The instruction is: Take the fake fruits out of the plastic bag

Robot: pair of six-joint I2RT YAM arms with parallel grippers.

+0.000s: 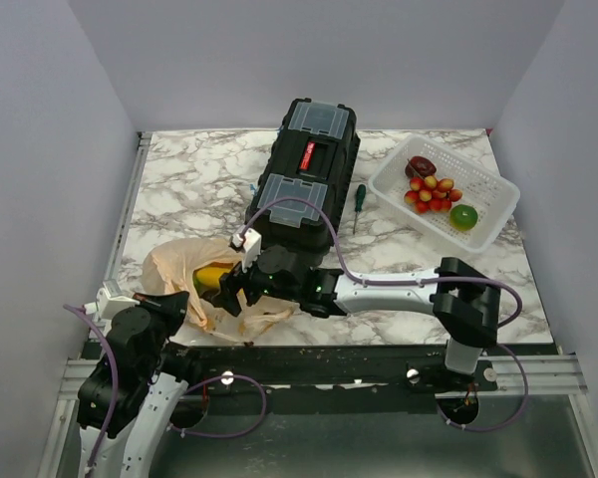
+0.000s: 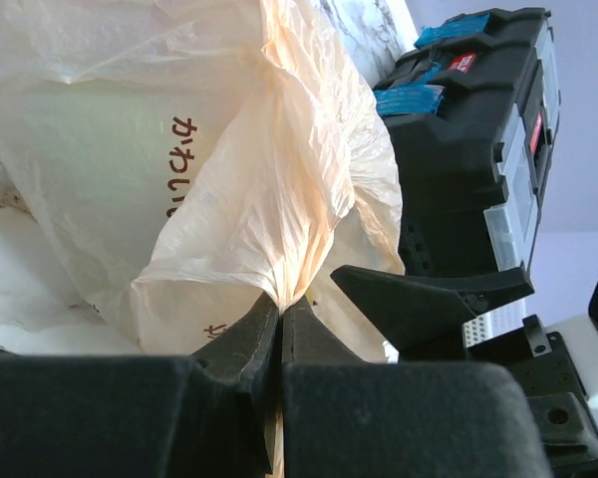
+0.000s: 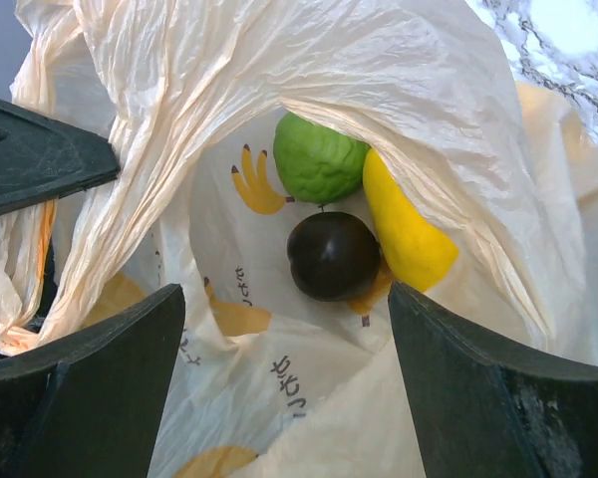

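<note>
The beige-peach plastic bag (image 1: 184,274) lies at the front left of the table. My left gripper (image 2: 280,311) is shut on a bunched edge of the bag (image 2: 279,179). My right gripper (image 3: 284,329) is open at the bag's mouth (image 3: 309,90), above the fruits. Inside the bag lie a green fruit (image 3: 317,159), a dark purple fruit (image 3: 333,256) and a yellow fruit (image 3: 409,234); the yellow one shows from above (image 1: 211,276). In the white basket (image 1: 488,224) lie a dark purple fruit (image 1: 420,166), a red-yellow grape cluster (image 1: 432,193) and a green fruit (image 1: 463,216).
A black toolbox (image 1: 307,169) stands at the middle back, just behind my right gripper, and shows in the left wrist view (image 2: 478,149). A green-handled screwdriver (image 1: 358,206) lies between toolbox and basket. The marble table (image 1: 179,179) ends near the arm bases.
</note>
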